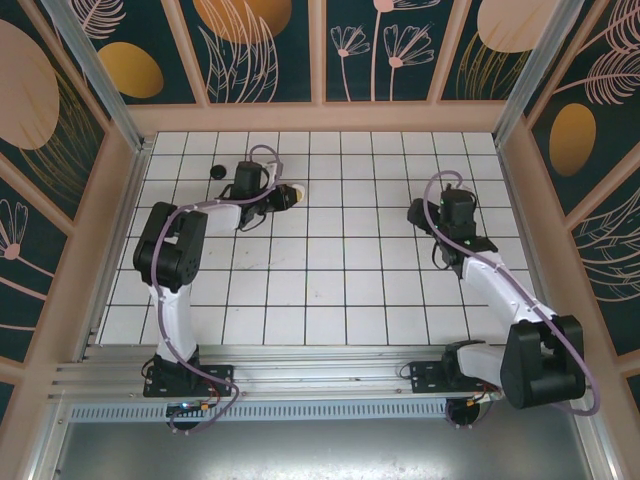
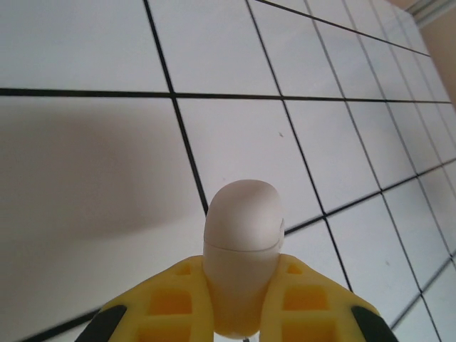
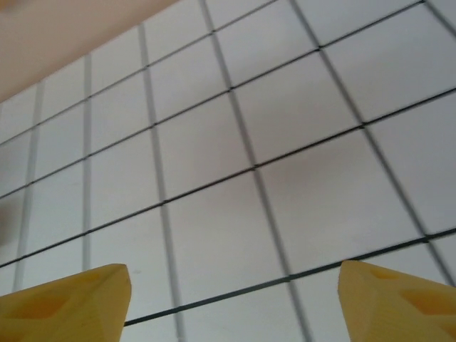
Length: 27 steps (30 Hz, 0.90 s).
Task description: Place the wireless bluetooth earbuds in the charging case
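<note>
1. A robotics lab cell: a white gridded worktop (image 1: 330,290) boxed in by printed leaf-pattern panels (image 1: 270,50)
2. An aluminium rail (image 1: 300,385) along the worktop's near edge carries the left arm (image 1: 172,310) and right arm (image 1: 495,285)
3. Bare aluminium posts (image 1: 95,70) rise at the worktop's far corners

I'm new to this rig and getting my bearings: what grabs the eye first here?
The white charging case, lid closed, is clamped in the left gripper, at the bottom centre of the left wrist view. The right gripper stands wide open over white tiles, and a small black object lies just beyond the left arm.
</note>
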### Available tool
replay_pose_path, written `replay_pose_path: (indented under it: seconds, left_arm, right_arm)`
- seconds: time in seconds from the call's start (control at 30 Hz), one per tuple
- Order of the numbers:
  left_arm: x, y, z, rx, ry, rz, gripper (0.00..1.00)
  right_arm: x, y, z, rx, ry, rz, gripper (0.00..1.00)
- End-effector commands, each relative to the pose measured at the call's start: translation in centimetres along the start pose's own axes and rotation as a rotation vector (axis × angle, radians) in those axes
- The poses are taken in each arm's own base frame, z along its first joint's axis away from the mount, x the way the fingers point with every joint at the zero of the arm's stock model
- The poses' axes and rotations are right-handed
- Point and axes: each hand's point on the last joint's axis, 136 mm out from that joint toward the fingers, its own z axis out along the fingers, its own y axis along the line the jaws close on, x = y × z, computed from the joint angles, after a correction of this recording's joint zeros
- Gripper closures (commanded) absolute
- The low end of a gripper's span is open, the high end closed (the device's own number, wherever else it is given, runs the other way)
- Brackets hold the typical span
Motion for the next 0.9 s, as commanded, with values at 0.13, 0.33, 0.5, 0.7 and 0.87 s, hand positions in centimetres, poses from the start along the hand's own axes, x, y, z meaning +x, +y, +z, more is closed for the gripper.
replay_pose_path:
  seconds: [0.13, 0.33, 0.5, 0.7, 0.87]
  left_arm:
    - [0.2, 3.0, 2.1, -0.126, 0.049, -0.013, 0.92]
    - [0.5, 4.1, 2.9, -0.165, 0.07, -0.005, 0.84]
    - [-0.5, 4.4, 2.3, -0.212, 0.049, 0.041, 0.65]
    - [-4.3, 3.0, -0.6, -0.281, -0.033, 0.145, 0.44]
    - [-8.6, 1.2, -4.6, -0.364, -0.123, 0.271, 0.19]
  right_arm:
    - [-2.1, -5.5, 0.0, 0.047, -0.118, 0.145, 0.06]
    - [-2.1, -7.2, 0.1, 0.073, -0.144, 0.123, 0.01]
    - [-2.2, -8.5, -0.2, 0.132, -0.208, 0.063, 0.01]
    - [-2.6, -8.6, -1.7, 0.108, -0.372, -0.07, 0.01]
    - [-2.2, -8.3, -2.3, 0.085, -0.455, -0.185, 0.01]
